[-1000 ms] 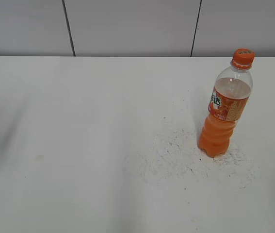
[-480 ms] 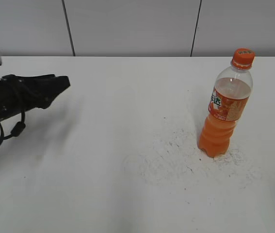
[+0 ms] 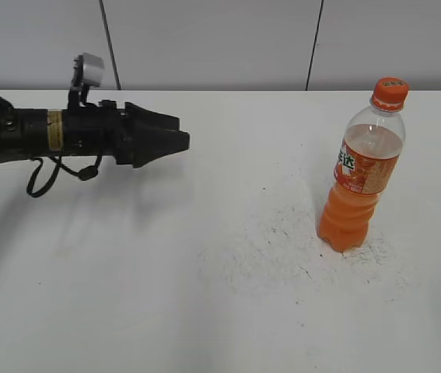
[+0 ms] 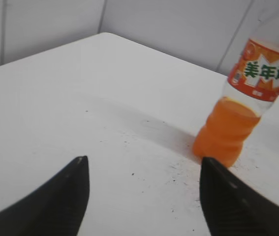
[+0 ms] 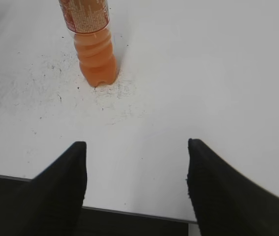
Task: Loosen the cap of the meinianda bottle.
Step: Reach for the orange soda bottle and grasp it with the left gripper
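The meinianda bottle (image 3: pixel 360 186) stands upright at the table's right, clear plastic with orange drink and an orange label. Its orange cap (image 3: pixel 390 92) is on the neck and shows only in the exterior view. My left gripper (image 3: pixel 180 134) is open and empty, held level above the table well left of the bottle and pointing at it. In the left wrist view the bottle (image 4: pixel 242 113) stands ahead to the right of the open left gripper (image 4: pixel 143 164). My right gripper (image 5: pixel 135 147) is open and empty near the table's front edge, with the bottle's lower body (image 5: pixel 95 54) ahead to the left.
A scuffed, dark-speckled patch (image 3: pixel 290 249) marks the white table around the bottle's base. A grey panelled wall (image 3: pixel 204 39) runs behind the table. The table's front edge (image 5: pixel 129 210) shows below the right gripper.
My left arm has come in from the left edge and moved right toward the bottle. The bottle has not moved.
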